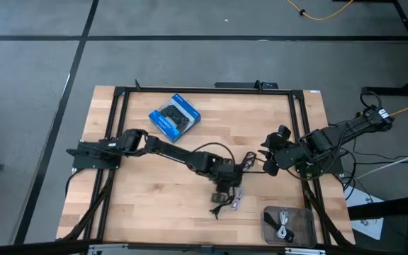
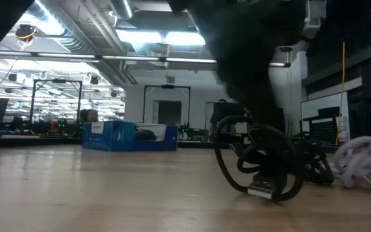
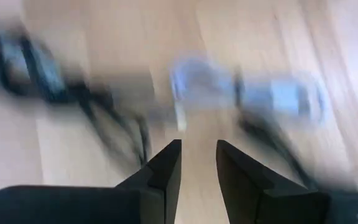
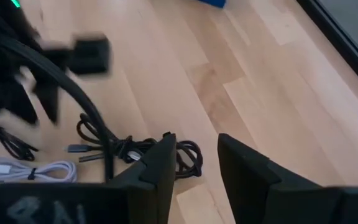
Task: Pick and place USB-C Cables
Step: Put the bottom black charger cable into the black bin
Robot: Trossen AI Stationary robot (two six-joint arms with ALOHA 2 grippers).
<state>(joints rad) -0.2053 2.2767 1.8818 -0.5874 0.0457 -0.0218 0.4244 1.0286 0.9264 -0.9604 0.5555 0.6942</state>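
Below, left gripper point(image 1: 227, 190), fingers slightly parted and empty, hovers above limp, light USB-C cables point(image 1: 227, 202); probably grasp the bundled middle.

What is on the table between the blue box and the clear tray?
The left gripper hangs there over a light USB-C cable bundle with black ones on either side, between blue box and clear tray. High view shows it.
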